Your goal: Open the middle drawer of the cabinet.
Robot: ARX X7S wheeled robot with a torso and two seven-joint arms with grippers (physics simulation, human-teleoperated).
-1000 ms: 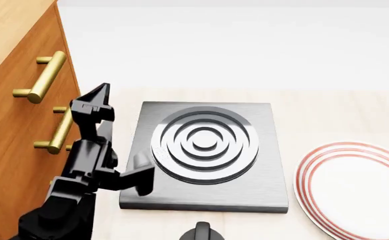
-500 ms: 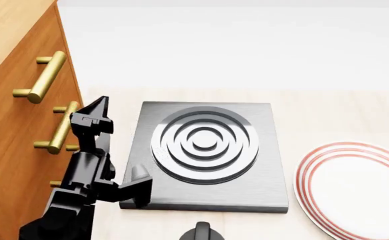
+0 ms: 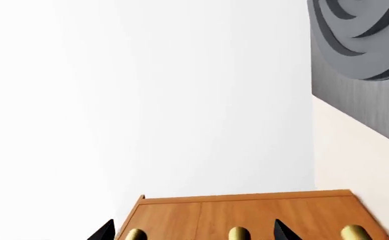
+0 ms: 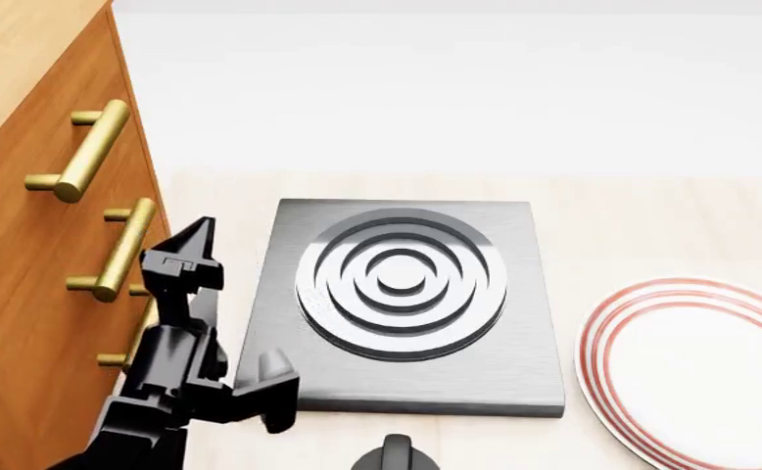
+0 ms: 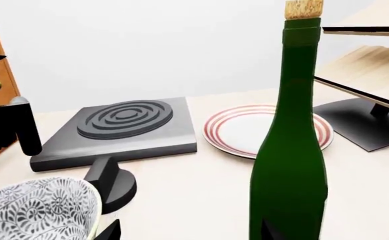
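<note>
Brass handles, three, front the cabinet (image 4: 16, 245); left end effector (image 4: 178, 257) spread.

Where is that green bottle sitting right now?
The green bottle shows only in the right wrist view, upright on the table close to the camera, in front of the red-rimmed plate and across from the patterned bowl.

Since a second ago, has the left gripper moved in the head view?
Yes. The left gripper has dropped down the frame, judged against the fixed grey stove plate.
</note>
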